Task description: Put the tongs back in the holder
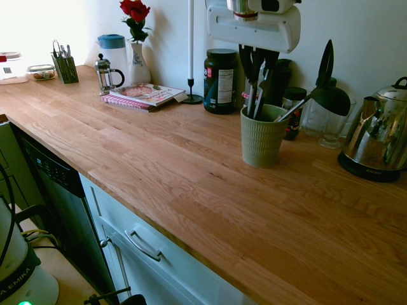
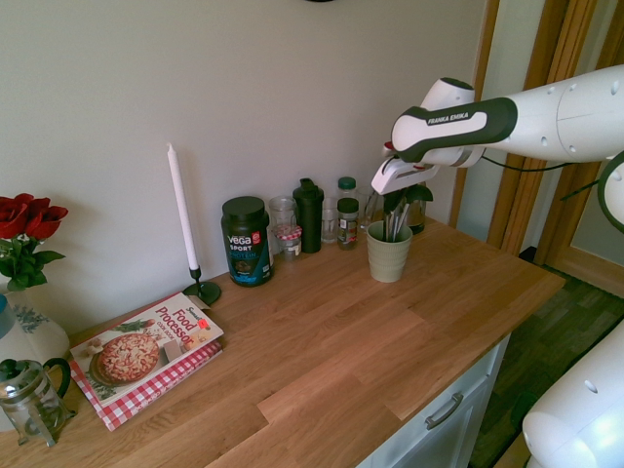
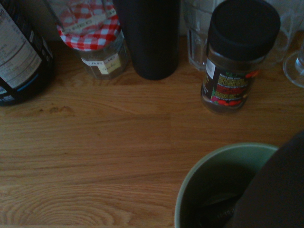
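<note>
The holder [image 1: 261, 141] is a sage-green ribbed cup standing on the wooden counter near the back wall, also seen from the other side as holder [image 2: 389, 257]. The tongs [image 1: 254, 100] stand nearly upright, their lower ends inside the cup and their upper part rising between the dark fingers. My gripper [image 1: 257, 67] hangs straight above the cup, shut on the tongs [image 2: 394, 226]. A black ladle [image 1: 331, 95] with a silver handle leans out of the same cup to the right. In the wrist view the cup's rim [image 3: 213, 156] shows beside a dark blurred shape [image 3: 278, 190].
Behind the cup stand a black tub [image 1: 220, 81], a dark bottle, a checked-lid jar [image 3: 95, 45] and a dark-lidded spice jar [image 3: 235, 66]. A steel kettle [image 1: 376, 136] sits to the right. A candle [image 1: 190, 51], cookbook [image 1: 146, 95] and French press [image 1: 107, 73] lie further left.
</note>
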Robot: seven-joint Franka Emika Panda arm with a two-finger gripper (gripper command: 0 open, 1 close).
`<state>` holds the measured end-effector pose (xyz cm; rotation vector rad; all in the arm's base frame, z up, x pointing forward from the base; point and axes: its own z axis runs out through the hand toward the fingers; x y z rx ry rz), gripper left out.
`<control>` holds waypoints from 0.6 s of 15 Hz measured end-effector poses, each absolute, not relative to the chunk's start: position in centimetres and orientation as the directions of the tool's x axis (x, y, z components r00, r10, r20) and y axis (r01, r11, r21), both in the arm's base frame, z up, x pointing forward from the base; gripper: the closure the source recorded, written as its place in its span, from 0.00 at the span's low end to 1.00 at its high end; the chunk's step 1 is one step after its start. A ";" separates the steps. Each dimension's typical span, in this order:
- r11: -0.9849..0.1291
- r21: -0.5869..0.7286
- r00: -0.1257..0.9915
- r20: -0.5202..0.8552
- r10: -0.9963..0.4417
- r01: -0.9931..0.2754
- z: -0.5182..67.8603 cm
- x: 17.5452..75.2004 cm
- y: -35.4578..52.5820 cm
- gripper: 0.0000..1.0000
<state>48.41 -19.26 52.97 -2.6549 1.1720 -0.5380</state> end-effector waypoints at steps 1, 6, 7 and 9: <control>-0.669 -0.313 0.621 0.250 -0.743 -0.674 52.7 48.3 -19.5 0.00; -0.669 -0.312 0.619 0.254 -0.743 -0.675 52.7 47.9 -20.2 0.00; -0.670 -0.311 0.621 0.253 -0.742 -0.674 52.6 47.9 -20.2 0.00; -0.675 -0.309 0.624 0.258 -0.738 -0.670 52.8 48.2 -20.3 0.00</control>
